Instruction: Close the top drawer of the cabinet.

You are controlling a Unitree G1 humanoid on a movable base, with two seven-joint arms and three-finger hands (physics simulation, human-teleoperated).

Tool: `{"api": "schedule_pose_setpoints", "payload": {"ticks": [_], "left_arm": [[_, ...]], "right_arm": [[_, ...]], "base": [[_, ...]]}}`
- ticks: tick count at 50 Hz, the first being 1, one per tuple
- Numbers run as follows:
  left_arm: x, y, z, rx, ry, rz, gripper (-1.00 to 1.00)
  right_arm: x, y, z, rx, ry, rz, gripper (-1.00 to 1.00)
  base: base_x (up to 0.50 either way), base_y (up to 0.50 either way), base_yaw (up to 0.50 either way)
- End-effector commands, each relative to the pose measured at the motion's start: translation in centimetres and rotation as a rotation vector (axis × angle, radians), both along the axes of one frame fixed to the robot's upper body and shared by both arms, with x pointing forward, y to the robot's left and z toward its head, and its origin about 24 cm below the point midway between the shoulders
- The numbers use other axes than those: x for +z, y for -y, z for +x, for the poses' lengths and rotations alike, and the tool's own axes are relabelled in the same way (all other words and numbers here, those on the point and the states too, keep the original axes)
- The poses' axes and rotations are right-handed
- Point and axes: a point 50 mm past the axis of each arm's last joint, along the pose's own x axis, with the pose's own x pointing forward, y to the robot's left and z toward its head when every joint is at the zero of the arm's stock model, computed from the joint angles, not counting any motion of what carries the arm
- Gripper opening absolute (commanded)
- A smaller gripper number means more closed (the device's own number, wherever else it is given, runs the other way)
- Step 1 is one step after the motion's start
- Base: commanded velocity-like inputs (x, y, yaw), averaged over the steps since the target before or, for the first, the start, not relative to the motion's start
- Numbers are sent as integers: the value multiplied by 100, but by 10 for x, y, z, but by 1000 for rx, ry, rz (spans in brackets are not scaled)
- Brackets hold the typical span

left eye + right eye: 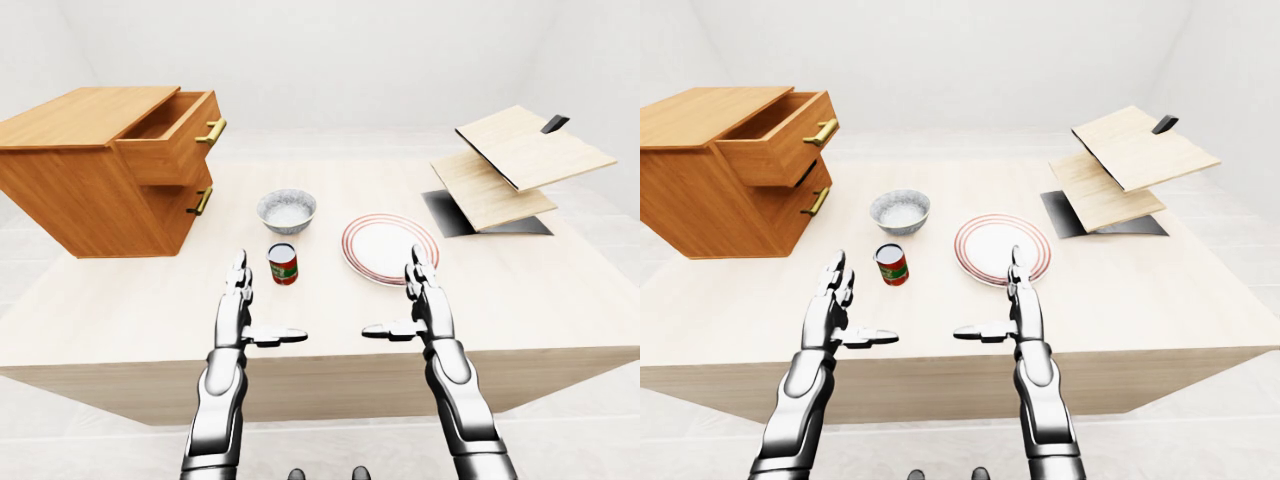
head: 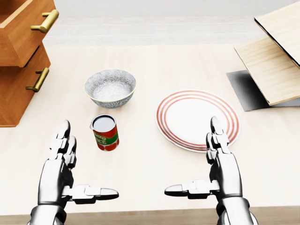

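A wooden cabinet (image 1: 75, 190) stands on the table at the left of the left-eye view. Its top drawer (image 1: 175, 135) is pulled out, with a brass handle (image 1: 211, 131) on its face; the lower drawer's handle (image 1: 200, 202) sits flush below. My left hand (image 1: 250, 305) hovers open over the table's near edge, well below and right of the cabinet. My right hand (image 1: 405, 300) is open too, beside the plate. Neither hand touches anything.
Between the hands and the cabinet stand a red can (image 2: 105, 132) and a grey patterned bowl (image 2: 110, 87). A red-ringed white plate (image 2: 197, 119) lies right of them. Stacked wooden boards on a dark stand (image 1: 510, 165) fill the table's right side.
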Motion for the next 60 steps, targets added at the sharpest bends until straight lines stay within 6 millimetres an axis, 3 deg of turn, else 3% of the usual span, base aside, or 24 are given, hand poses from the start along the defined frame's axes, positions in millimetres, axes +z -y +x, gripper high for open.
{"api": "schedule_pose_setpoints", "payload": {"ticks": [1,7,15,28,37,40,50,56,60], "left_arm": [[-1,-3,3,6,-15,7,100],[-11,-1,0,-20,-70,36,100],[18,-6,-1,19,42,59,100],[100,-7,-10,3,368,16,100],[116,-8,-10,7,437,19,100],[130,-6,-12,10,505,14,100],[149,-2,-20,-4,597,21,100],[152,-6,-17,18,609,44,100],[163,-3,-22,15,664,43,100]], "right_arm": [[-6,2,0,17,-19,-20,100],[-4,4,0,7,-4,-32,100],[17,3,-4,22,31,-66,100],[102,10,-23,12,393,-80,100],[140,11,-33,13,567,-105,100],[155,12,-37,11,640,-113,100],[159,14,-36,1,659,-120,100],[180,11,-44,11,770,-135,100],[181,12,-43,3,774,-131,100]], "base": [[0,0,0],[0,0,0],[0,0,0],[0,0,0],[0,0,0],[0,0,0],[0,0,0],[0,0,0],[0,0,0]]}}
